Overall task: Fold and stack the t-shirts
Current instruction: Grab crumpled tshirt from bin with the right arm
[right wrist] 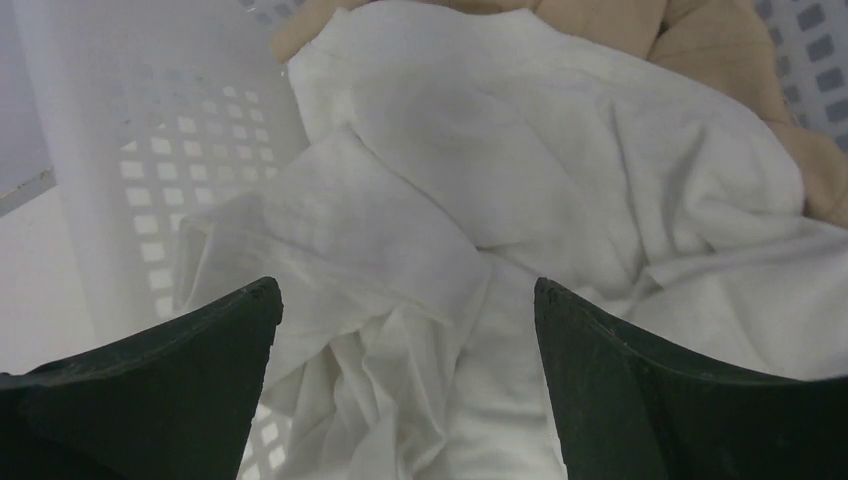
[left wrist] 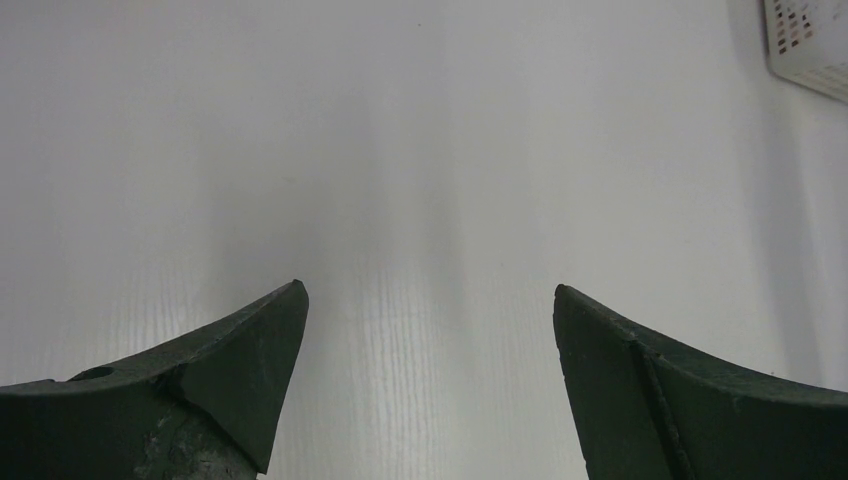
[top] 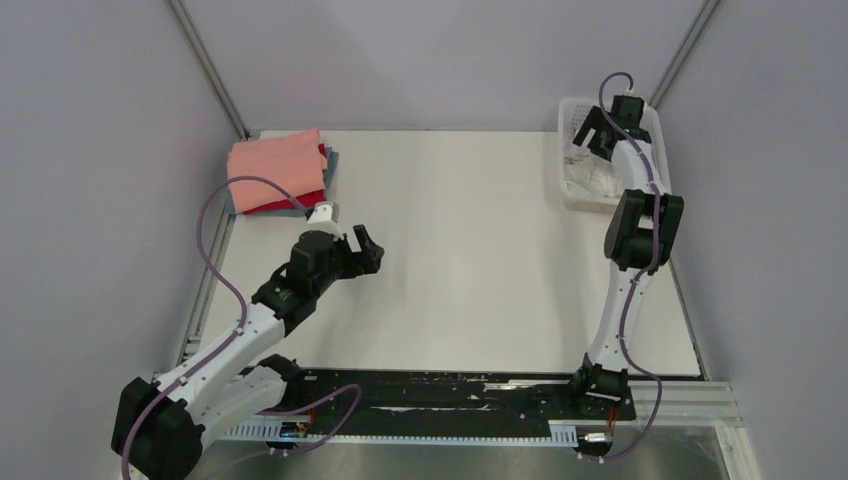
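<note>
Looks partly done, with folded t-shirt stack (top: 275, 165) far left, white t-shirt (right wrist: 500, 150) and seemingly a beige t-shirt (right wrist: 720, 50) in far-right basket (top: 572, 110), left gripper (left wrist: 430, 290) and right gripper (right wrist: 405, 290) spread, empty.

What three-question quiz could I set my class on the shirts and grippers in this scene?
1. True or false: the left gripper holds a shirt.
2. What colour is the crumpled t-shirt beneath the open right gripper? A white, B red, C blue-grey.
3. Fill in: the beige-tan t-shirt lies in the white lattice ____.
Key: 1 false; 2 A; 3 basket.
</note>
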